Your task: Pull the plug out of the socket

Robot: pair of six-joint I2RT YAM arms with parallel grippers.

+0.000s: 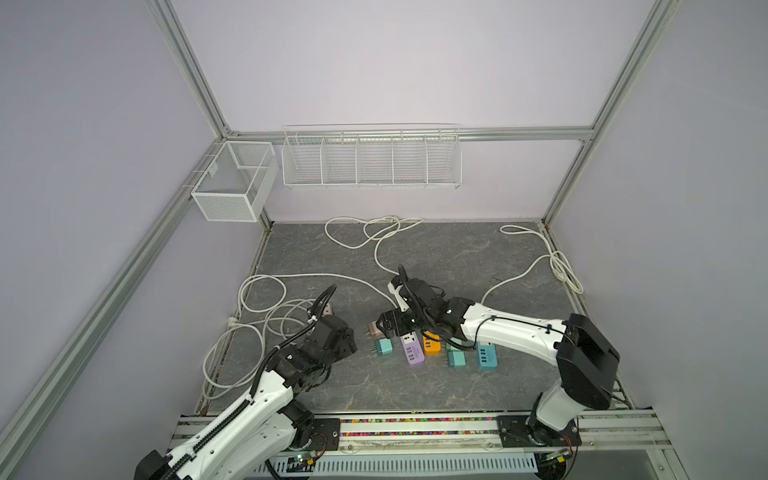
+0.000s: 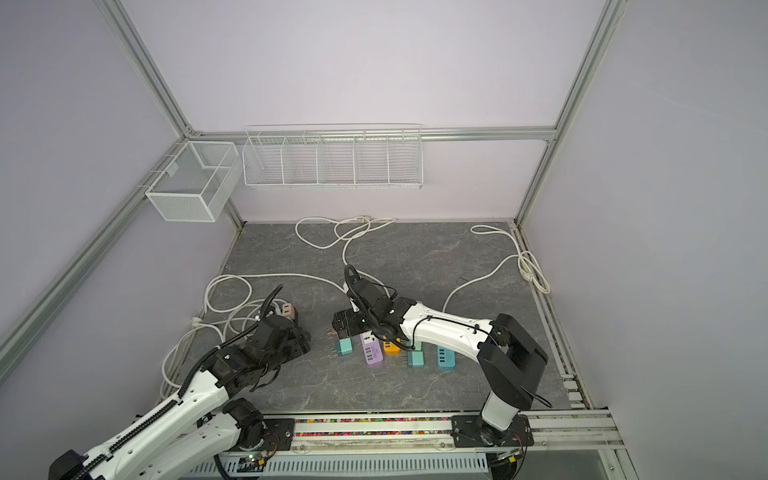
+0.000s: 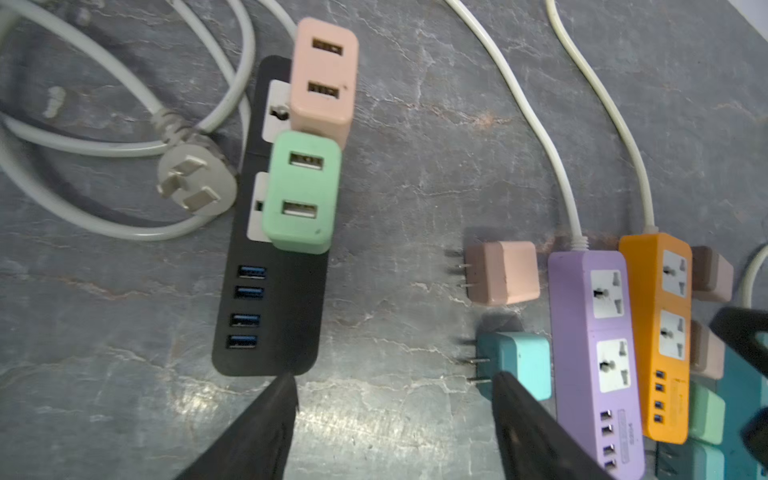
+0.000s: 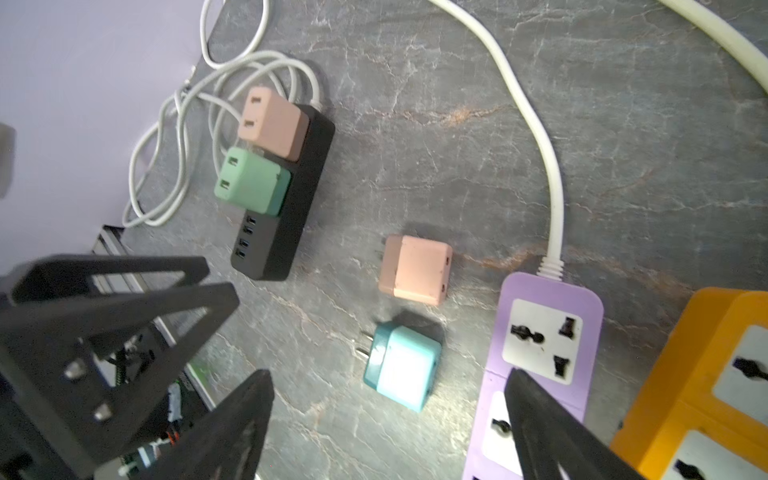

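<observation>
A: Where's the plug?

B: Loose pink plug point(image 3: 503, 272) is out of any socket, lying flat on the bench point(image 1: 457, 257). Prongs point left, and it's just beside the far end of the purple strip point(image 3: 590, 353). Both purple sockets show open holes.

A: Anything w/ it?

B: Loose teal plug point(image 3: 519, 365) lies just nearer, same way round, also just left of the purple strip. Orange strip point(image 3: 660, 332) sits right beside purple on its right. More plugs lie btwn orange and a teal strip point(image 1: 487, 355).

A: Jaws?

B: Right arm point(image 1: 511, 328) reaches across. Right jaws are released, spread wide above the two loose plugs & purple's far end, gripping nothing. Left jaws are apart too, over bare bench btwn the black strip point(image 3: 282, 316) and the loose plugs. One tip is by the black strip's near end.

A: Black strip?

B: Left part of the bench, mostly hidden by the left arm point(image 1: 257, 399) in both top views. Seated green plug point(image 3: 301, 191) & seated pink plug point(image 3: 324, 79) are in its sockets, green nearer. Four blue USB ports at its near end.

A: Rest?

B: White cords point(image 4: 555, 174) loop over the far & left bench. Long wire rack point(image 1: 370, 166) hangs on the far wall, mesh box on the left wall.
</observation>
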